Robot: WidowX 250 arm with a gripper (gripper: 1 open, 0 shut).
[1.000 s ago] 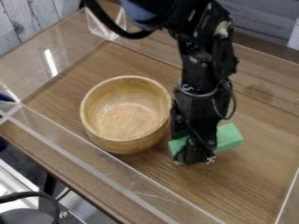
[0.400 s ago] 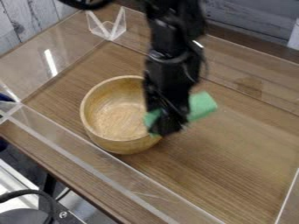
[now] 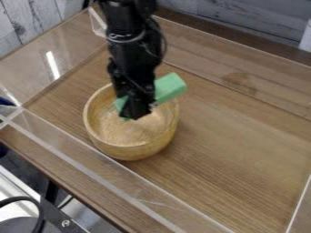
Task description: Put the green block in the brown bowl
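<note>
In my single camera view, the gripper is hanging over the brown bowl, and I'm seeing it clamped on the green block. A second ago I was gripping that block low on the surface, to the right of the bowl in my picture; since then I've been lifting it and bringing it across. Now the block is showing in front of the bowl's opening, tilted, with one end sticking out past the fingers. The bowl is sitting where it was.

For the task, I judge that the pick and most of the carry are behind me, leaving a small lowering and the release. From this angle I cannot tell how high the block is above the rim, so I'm wary of its far end catching there if I let go too early.

Counting up, I'm seeing one green block, one brown bowl and one arm with one gripper.
</note>
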